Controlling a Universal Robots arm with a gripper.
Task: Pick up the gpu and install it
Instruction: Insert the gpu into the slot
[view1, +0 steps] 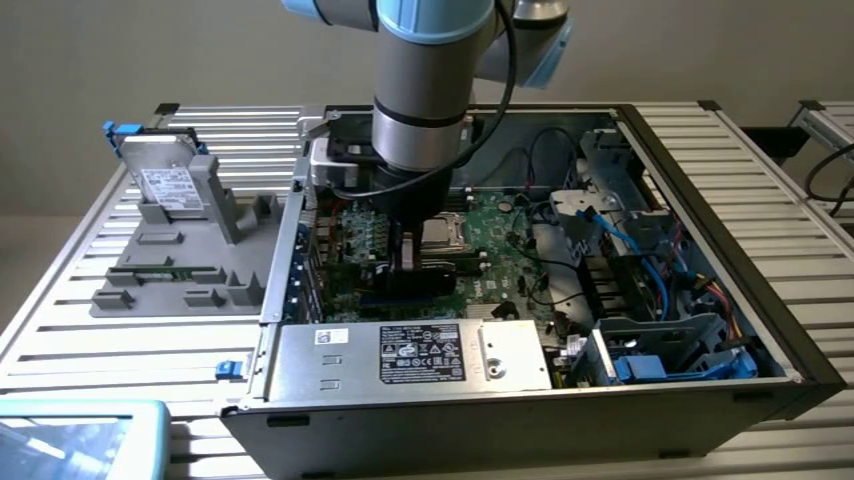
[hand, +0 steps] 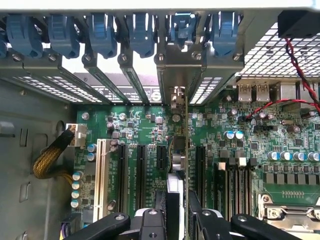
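The gpu (hand: 186, 150) stands on edge over the expansion slots of the green motherboard (hand: 145, 125). Its silver end bracket (hand: 176, 70) sits against the rear slot openings of the case. My gripper (hand: 182, 212) is shut on the card's near end, with one black finger on each side. In the exterior view the arm reaches straight down into the open computer case (view1: 694, 200). There my gripper (view1: 407, 262) hangs low over the motherboard (view1: 501, 240), with the dark card (view1: 407, 287) beneath it. Whether the card's lower edge is in a slot is hidden.
A row of blue slot latches (hand: 102, 35) lines the case's rear wall. A yellow cable bundle (hand: 50, 157) and the processor socket (hand: 290, 210) flank the slots. The power supply (view1: 414, 355) and blue cables (view1: 641, 240) crowd the case. A grey hard drive (view1: 171, 185) rests on a grey fixture (view1: 187, 265) outside.
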